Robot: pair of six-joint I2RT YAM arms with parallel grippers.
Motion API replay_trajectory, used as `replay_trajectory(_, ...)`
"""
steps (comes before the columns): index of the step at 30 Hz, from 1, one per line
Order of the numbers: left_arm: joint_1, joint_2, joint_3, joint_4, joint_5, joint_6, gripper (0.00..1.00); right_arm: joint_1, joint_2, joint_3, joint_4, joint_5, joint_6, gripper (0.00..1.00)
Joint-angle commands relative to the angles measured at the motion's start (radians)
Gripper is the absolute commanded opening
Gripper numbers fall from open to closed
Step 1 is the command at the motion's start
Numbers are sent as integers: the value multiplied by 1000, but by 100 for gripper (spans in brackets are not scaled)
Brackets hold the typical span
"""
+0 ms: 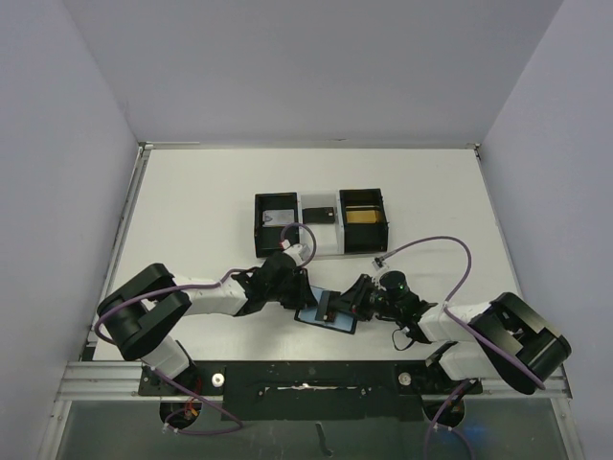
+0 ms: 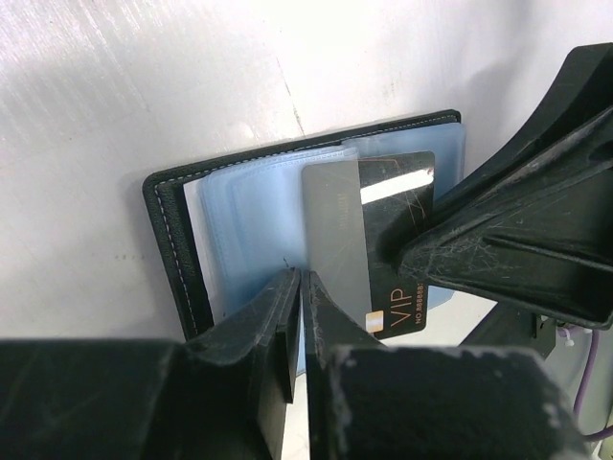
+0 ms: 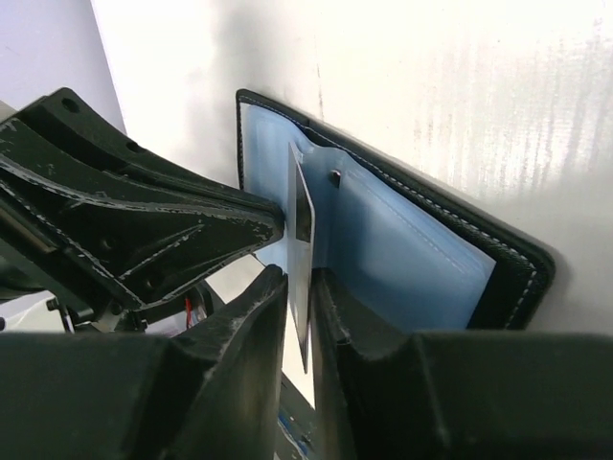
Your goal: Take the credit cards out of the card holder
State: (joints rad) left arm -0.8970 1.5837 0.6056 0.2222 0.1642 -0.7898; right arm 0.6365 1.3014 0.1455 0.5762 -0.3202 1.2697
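Now the right gripper [image 3: 299, 280] is closing around the dark VIP credit card [image 2: 397, 182], partly out of the card holder [image 2: 165, 222] on the table [image 1: 192, 211], while the left gripper [image 2: 299, 280] pinches that holder's blue pocket [image 2: 249, 220].

card holder [image 2: 163, 230]: black, white stitching, blue-grey pockets | credit card [image 2: 393, 187]: black and silver, gold lettering

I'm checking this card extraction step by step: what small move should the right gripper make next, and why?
Probably close the right gripper firmly on the dark VIP card: it stands edge-on between that gripper's fingers, partly out of a blue pocket of the card holder, but a firm clamp isn't evident. The left gripper sits shut beside it at the pocket.
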Motion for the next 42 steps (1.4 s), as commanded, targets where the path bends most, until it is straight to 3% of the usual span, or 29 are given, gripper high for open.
replay_trajectory(1,-16,20,-44,-51,-14,18,6,5,10,0,96,24,12,13)
replay_trajectory(5,-18,13,-59,-48,-30,5,5,2,0,1,68,7,-15,2)
replay_trajectory(8,-18,2,-74,-35,-35,-3,5,-7,-32,6,-9,5,-57,1)
replay_trajectory(9,-17,2,-79,-26,-34,-5,5,-12,-36,7,-26,-9,-73,3)
replay_trajectory(12,-17,10,-78,-11,-18,-9,5,-20,-8,40,-49,-104,-139,24)
replay_trajectory(17,-18,12,-73,0,-22,-18,5,-20,23,55,-67,-99,-118,29)
replay_trajectory(25,-17,2,-84,-23,-41,-19,3,-28,-17,21,-55,-66,-92,0)
replay_trajectory(30,-17,-12,-90,-33,-50,-23,3,-52,-90,26,-144,-56,-153,0)
replay_trajectory(38,-27,-13,-73,-33,-22,14,3,-82,-42,103,-290,-98,-287,26)
replay_trajectory(42,-29,-12,-75,-29,-30,1,3,-96,-57,65,-217,-84,-237,28)
